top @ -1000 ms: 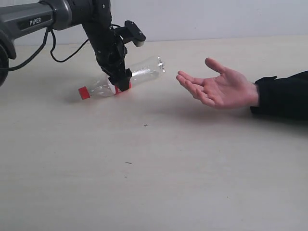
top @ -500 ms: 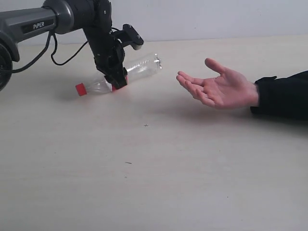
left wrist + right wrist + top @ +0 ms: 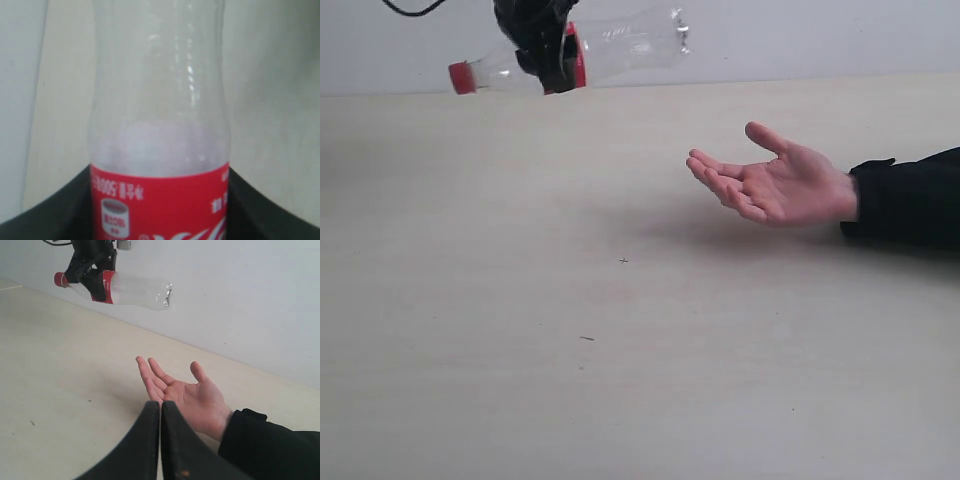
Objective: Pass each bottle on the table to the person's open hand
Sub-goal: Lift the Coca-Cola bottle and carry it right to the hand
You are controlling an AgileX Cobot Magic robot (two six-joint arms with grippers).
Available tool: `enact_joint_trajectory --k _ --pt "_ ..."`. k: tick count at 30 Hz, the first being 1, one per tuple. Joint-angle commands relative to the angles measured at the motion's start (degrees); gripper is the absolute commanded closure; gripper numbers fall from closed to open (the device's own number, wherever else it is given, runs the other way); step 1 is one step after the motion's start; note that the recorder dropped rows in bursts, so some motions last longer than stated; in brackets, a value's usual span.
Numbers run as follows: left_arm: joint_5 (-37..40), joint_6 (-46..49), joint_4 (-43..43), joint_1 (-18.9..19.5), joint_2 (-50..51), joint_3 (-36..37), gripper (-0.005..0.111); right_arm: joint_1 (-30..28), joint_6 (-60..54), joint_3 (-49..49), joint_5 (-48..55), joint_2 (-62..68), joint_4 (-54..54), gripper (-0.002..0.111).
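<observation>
In the exterior view, the left gripper (image 3: 552, 62) is seen at the top edge, clamped around a clear bottle (image 3: 625, 45) at its red label (image 3: 576, 60). The arm above it is cut off by the frame. The bottle is held roughly level, high above the table (image 3: 620, 350), with its red cap (image 3: 462, 77) pointing away from the person's hand (image 3: 770, 185). That hand is held palm up just over the table, well apart from the bottle, and its black sleeve (image 3: 910, 200) is cut off at the edge. Two tiny dark specks (image 3: 623, 261) are visible on the pale tabletop.

In the left wrist view, the middle of the frame is filled by the bottle. Only the clear body and part of the label are shown, and the cap is out of frame. The dark fingers (image 3: 50, 215) are glimpsed only as blurred edges at either side of the label.

In the right wrist view, the right gripper (image 3: 160, 450) is seen with its two fingers pressed together and nothing between them. Part of the person's hand is hidden behind them. The bottle is seen far off against the pale wall (image 3: 250, 300), gripped at the label.
</observation>
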Motion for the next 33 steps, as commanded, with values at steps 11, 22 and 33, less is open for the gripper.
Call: enact_joint_trajectory --k 11,22,33 --pt "0.55 10.75 0.13 -10.2 -4.68 -0.15 0.107 0.22 0.14 0.33 -0.8 -0.13 0.0 0.106" --pt "0.55 14.55 8.04 -13.35 -4.68 -0.15 0.107 0.22 0.14 0.33 -0.8 -0.13 0.0 0.106" --pt "0.55 33.24 7.87 -17.27 -4.68 -0.15 0.107 0.22 0.14 0.33 -0.8 -0.13 0.0 0.106"
